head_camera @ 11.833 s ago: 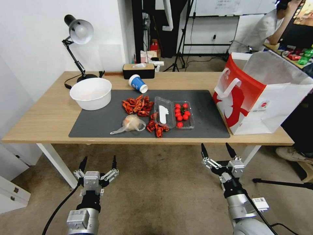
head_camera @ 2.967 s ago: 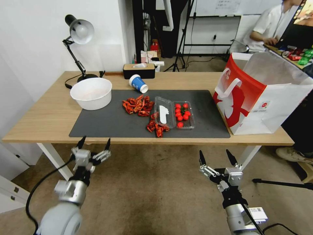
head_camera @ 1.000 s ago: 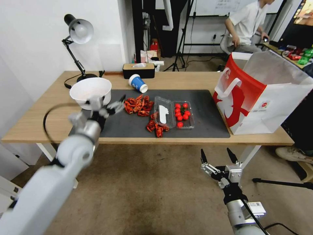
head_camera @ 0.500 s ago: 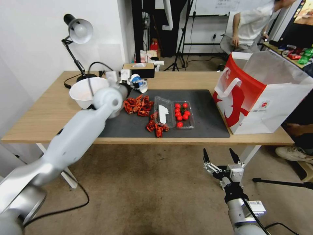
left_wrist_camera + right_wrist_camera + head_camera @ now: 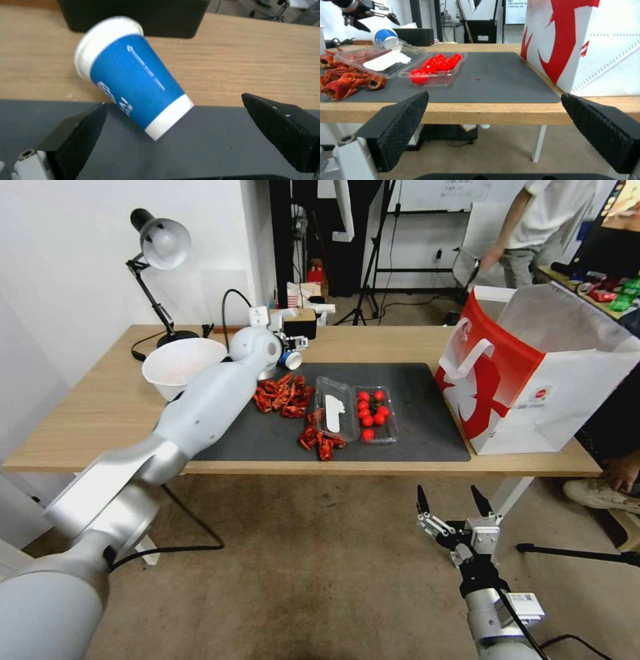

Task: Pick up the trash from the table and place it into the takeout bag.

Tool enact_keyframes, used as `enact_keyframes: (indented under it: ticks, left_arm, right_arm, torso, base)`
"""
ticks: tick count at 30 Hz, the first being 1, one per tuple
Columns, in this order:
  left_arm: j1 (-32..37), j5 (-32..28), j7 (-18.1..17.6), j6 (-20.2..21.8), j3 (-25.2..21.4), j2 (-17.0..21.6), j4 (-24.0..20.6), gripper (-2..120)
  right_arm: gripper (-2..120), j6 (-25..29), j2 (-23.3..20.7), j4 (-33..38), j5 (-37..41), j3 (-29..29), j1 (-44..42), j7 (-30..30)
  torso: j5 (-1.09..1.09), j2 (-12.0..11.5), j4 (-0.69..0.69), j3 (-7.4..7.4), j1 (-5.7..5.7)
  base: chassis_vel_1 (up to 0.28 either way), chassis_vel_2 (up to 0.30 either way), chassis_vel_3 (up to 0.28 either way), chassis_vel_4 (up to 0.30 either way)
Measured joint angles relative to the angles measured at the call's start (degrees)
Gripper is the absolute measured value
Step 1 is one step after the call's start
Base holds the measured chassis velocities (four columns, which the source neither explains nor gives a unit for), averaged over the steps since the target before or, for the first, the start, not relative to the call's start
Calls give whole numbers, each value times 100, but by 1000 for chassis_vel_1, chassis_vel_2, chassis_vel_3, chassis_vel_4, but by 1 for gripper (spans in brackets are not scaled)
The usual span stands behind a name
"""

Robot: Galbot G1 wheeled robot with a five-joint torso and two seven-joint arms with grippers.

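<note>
The blue paper cup (image 5: 133, 75) is the piece of trash in hand just now, lying tipped on its side at the far edge of the dark mat (image 5: 413, 407), rim towards the black tissue box (image 5: 133, 15) and base just over the mat's border. Taking the mat as the landmark and going down in size: the table (image 5: 87, 427) carries it; the takeout bag (image 5: 533, 373) stands upright just off the mat's right end, mouth open; the large white bowl (image 5: 175, 368) sits at the mat's left far corner; the clear box of red tomatoes (image 5: 370, 413) lies open near the mat's middle, red shell scraps (image 5: 283, 397) beside it; the cup is smallest, at the far edge.

The left gripper (image 5: 186, 140) hovers low over the cup, its fingers (image 5: 76, 130) spread wide on either side of the base and touching nothing; the right gripper (image 5: 455, 508) hangs just in front of the table's near edge, a little above the top, well clear of the mat, fingers likewise parted and empty.

I'd judge the cup light, thin-walled and easily crushed, likely to roll if nudged; best pinched gently across the middle of its body, where the ribbed paper gives some grip.
</note>
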Motion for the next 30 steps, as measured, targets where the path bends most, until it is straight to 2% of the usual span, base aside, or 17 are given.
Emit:
enact_keyframes:
  ticks: [2, 3, 5, 13, 18, 23, 30]
  left_arm:
    - [-42, 20, -24, -17, -126, -235, 372, 100]
    - [-42, 20, -24, -17, -126, -235, 372, 100]
    - [-79, 111, -74, -55, -278, -402, 672, 100]
    - [-201, 241, -59, -198, -461, -520, 1072, 100]
    - [-295, 423, 152, -440, -600, -647, 1358, 100]
    - [-303, 500, 341, -544, -640, -692, 1409, 100]
    - [-380, 914, 773, -745, -873, -887, 1933, 100]
  right_arm:
    - [100, 5, 19, 26, -17, 4, -35, 0]
    - [100, 5, 19, 26, -17, 4, -35, 0]
    - [100, 13, 26, 53, -27, 8, -67, 0]
    - [100, 43, 26, 106, -38, 32, -161, 0]
    - [100, 43, 26, 145, -46, 33, -204, -3]
    - [100, 43, 15, 171, -49, 33, -224, -6]
    - [100, 43, 0, 180, -55, 37, -281, -15]
  torso:
    - [-1, 0, -1, 0, 0]
    - [-1, 0, -1, 0, 0]
    - [-1, 0, -2, 0, 0]
    - [-1, 0, 0, 0, -1]
    - [-1, 1, -1, 0, -1]
    - [-1, 0, -1, 0, 0]
    - [-1, 1, -1, 0, 0]
  base:
    - [0, 0, 0, 0]
    - [0, 0, 0, 0]
    - [0, 0, 0, 0]
    - [0, 0, 0, 0]
    - [0, 0, 0, 0]
    - [0, 0, 0, 0]
    - [0, 0, 0, 0]
